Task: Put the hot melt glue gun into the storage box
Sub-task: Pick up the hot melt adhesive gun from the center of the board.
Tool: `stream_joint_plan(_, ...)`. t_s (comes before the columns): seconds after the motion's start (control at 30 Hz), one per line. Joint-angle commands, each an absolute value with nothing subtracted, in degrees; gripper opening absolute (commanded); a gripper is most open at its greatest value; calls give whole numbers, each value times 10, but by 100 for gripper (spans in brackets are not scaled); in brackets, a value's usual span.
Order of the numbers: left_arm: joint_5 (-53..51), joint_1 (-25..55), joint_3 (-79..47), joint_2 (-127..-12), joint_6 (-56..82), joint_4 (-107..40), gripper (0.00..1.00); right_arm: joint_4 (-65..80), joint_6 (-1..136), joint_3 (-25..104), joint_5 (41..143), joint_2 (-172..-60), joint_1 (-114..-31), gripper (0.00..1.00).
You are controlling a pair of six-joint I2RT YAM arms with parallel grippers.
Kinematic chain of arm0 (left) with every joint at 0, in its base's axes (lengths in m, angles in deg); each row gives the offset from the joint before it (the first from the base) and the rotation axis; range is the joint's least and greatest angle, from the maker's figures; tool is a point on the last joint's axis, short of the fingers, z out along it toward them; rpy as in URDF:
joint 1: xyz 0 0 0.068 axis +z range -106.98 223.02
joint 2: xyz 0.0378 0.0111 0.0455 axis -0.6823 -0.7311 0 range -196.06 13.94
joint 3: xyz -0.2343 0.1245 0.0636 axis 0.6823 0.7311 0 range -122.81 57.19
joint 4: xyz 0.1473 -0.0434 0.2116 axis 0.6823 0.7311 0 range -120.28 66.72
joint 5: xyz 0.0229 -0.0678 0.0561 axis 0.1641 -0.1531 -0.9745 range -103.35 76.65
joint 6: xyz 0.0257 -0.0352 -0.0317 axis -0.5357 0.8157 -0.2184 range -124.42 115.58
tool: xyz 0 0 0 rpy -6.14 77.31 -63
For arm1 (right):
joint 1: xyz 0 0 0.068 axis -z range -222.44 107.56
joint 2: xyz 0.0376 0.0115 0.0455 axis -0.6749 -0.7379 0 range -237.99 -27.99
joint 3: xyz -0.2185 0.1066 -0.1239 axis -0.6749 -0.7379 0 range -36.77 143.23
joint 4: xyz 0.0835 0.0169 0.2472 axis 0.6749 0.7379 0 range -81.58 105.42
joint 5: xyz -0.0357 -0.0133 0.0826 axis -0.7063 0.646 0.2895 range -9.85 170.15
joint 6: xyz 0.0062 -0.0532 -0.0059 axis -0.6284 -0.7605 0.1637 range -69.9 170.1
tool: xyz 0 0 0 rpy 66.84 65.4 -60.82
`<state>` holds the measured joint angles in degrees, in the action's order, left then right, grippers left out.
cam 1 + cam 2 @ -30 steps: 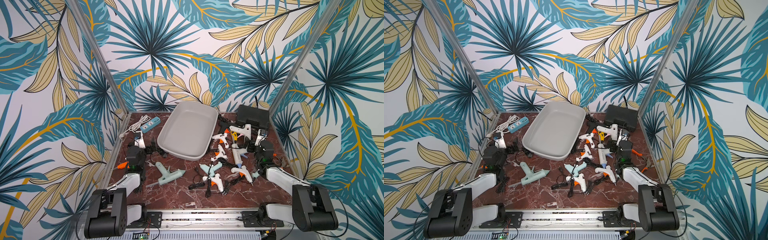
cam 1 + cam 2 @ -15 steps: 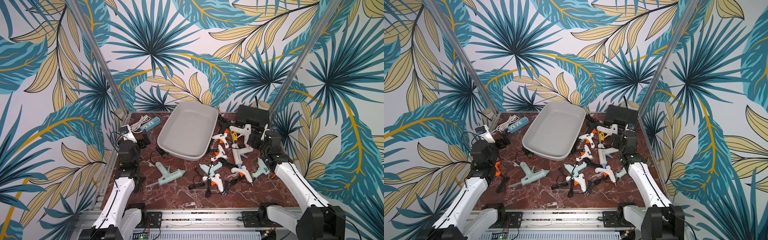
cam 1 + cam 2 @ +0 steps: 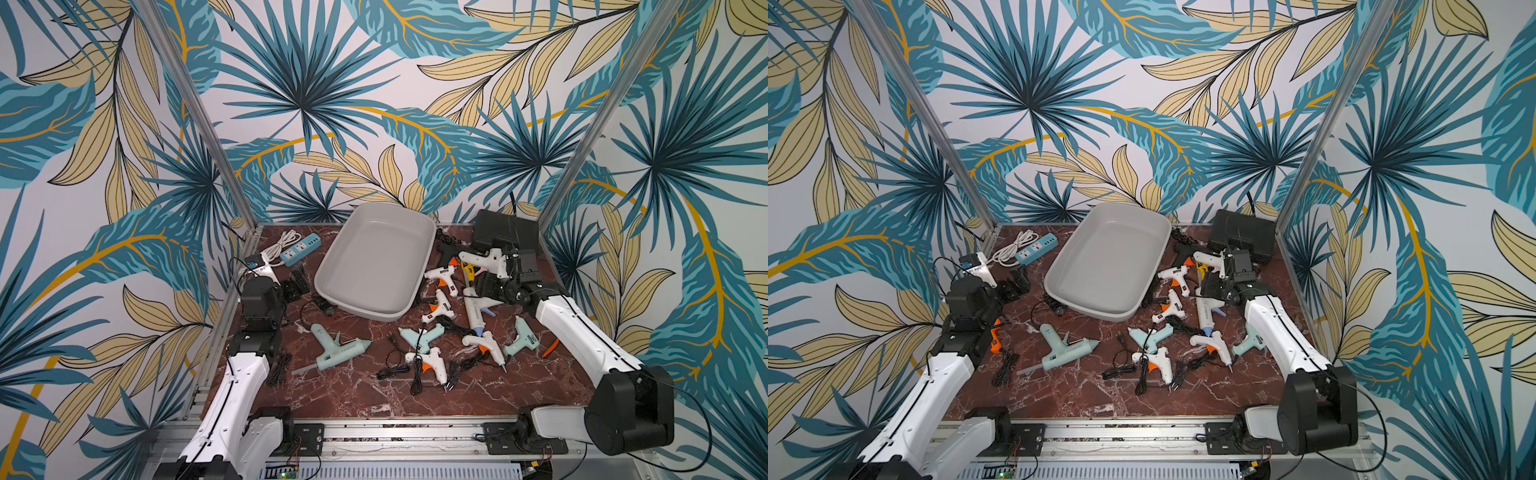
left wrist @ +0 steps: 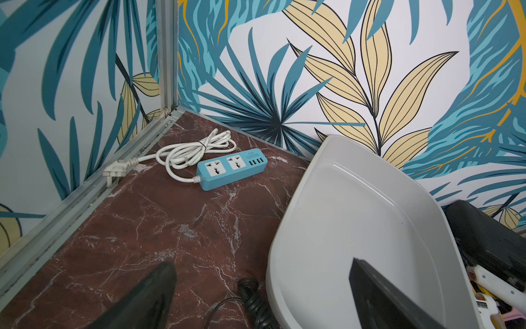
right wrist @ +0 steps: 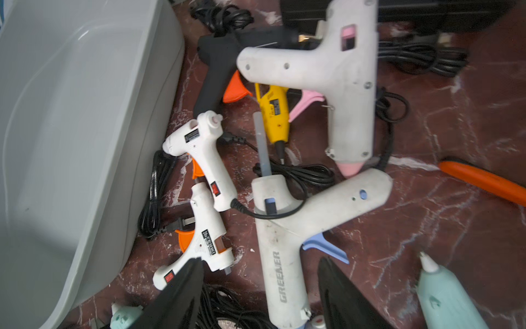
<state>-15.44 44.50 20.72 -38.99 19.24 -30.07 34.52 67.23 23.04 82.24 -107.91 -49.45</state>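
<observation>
The right hand (image 5: 260, 262) has come forward and down since a second ago. It hangs with fingers (image 5: 182, 293) apart, straddling the white hot melt glue gun (image 5: 281, 270) without gripping it. That gun lies on the surface (image 3: 353, 395) at four o'clock from the storage box (image 3: 374, 257); the left hand (image 4: 262, 263), released, sits at the box's nine o'clock.

Eleven glue guns (image 3: 337, 351) (one box (image 3: 374, 257))

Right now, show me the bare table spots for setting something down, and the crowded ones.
Bare: the table's front strip between the glue guns and the rail; the patch between power strip and storage box. Crowded: glue guns and cords right of the box.
</observation>
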Motion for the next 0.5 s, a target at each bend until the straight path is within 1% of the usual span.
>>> stream_joint_plan(0.0,-148,443,182,-385,209,-294,100,386,636,276,834,-1141,-513,64)
stream_joint_plan(0.23,-126,442,163,-405,207,-290,100,424,561,392,892,-1284,-515,57)
stream_joint_plan(0.3,-122,443,163,-407,207,-291,100,428,552,418,902,-1321,-515,57)
stream_joint_plan(0.47,-121,442,164,-406,210,-289,100,433,536,459,935,-1384,-515,54)
